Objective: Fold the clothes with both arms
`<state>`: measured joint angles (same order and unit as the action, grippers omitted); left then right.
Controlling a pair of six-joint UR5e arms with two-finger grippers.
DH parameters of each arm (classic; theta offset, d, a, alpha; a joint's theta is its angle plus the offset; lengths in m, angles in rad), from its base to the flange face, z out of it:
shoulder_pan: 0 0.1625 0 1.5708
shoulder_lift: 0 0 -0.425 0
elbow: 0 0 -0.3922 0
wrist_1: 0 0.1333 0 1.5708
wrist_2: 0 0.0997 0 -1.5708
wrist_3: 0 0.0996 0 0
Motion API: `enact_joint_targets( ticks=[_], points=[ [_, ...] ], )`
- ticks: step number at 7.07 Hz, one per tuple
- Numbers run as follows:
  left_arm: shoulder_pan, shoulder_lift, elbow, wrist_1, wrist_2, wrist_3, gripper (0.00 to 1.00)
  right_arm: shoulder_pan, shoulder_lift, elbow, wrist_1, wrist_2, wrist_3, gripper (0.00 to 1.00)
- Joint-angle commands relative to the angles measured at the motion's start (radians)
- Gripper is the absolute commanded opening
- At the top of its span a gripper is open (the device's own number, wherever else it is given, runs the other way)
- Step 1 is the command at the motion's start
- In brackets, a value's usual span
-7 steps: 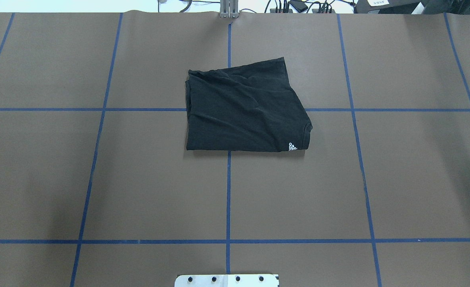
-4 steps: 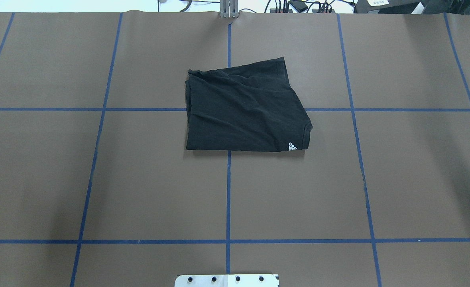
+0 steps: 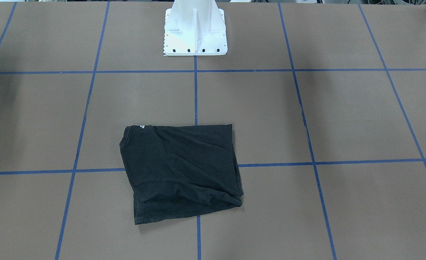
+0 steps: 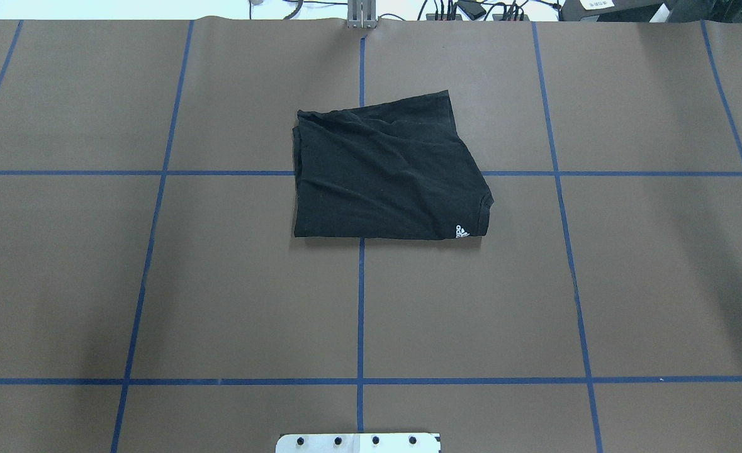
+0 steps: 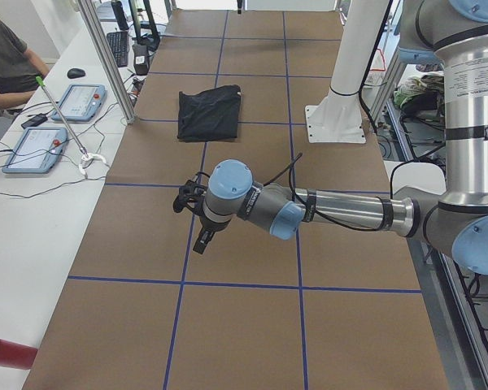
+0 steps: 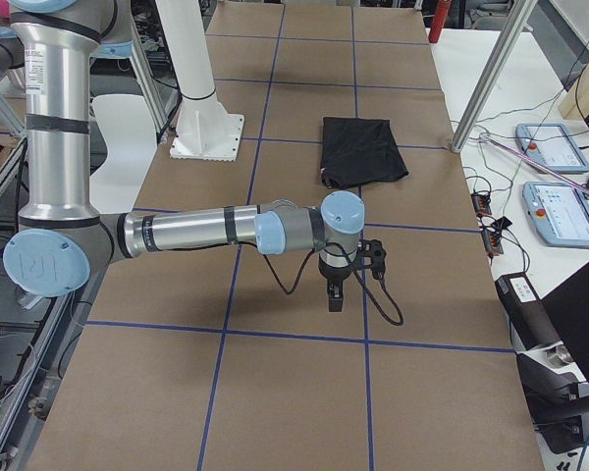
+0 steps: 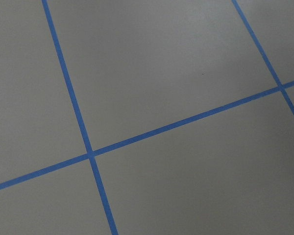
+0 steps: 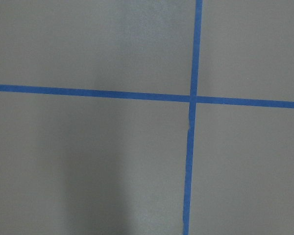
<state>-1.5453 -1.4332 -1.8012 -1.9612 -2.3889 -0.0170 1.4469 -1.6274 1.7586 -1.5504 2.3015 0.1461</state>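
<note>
The black T-shirt [image 4: 386,176] lies folded into a rough rectangle on the brown table, plain side up, with a small white logo [image 4: 462,231] at one corner. It also shows in the front-facing view [image 3: 180,169] and in both side views [image 5: 209,112] [image 6: 361,149]. No arm shows in the overhead or front-facing views. The left gripper [image 5: 202,240] hangs over bare table well short of the shirt, seen only in the exterior left view. The right gripper [image 6: 334,294] does the same in the exterior right view. I cannot tell whether either is open or shut. Both wrist views show only table and blue tape.
The white base pedestal [image 3: 195,32] stands at the robot's edge of the table. Blue tape lines [image 4: 360,314] grid the brown surface. Metal posts [image 5: 106,57], control tablets [image 5: 34,150] and a seated operator [image 5: 8,61] are beside the table's far side.
</note>
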Motion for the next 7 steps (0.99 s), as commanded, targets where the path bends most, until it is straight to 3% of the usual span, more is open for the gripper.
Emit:
enact_joint_targets(
  ticks=[1,7],
  points=[
    [-0.030,0.004,-0.018,0.001,0.030,0.002,1.00,0.001,0.000,-0.002,0.000,0.001,0.000,1.00],
    [-0.041,0.016,-0.023,0.001,0.027,0.002,1.00,0.004,0.000,-0.005,0.000,0.000,0.003,1.00]
  ],
)
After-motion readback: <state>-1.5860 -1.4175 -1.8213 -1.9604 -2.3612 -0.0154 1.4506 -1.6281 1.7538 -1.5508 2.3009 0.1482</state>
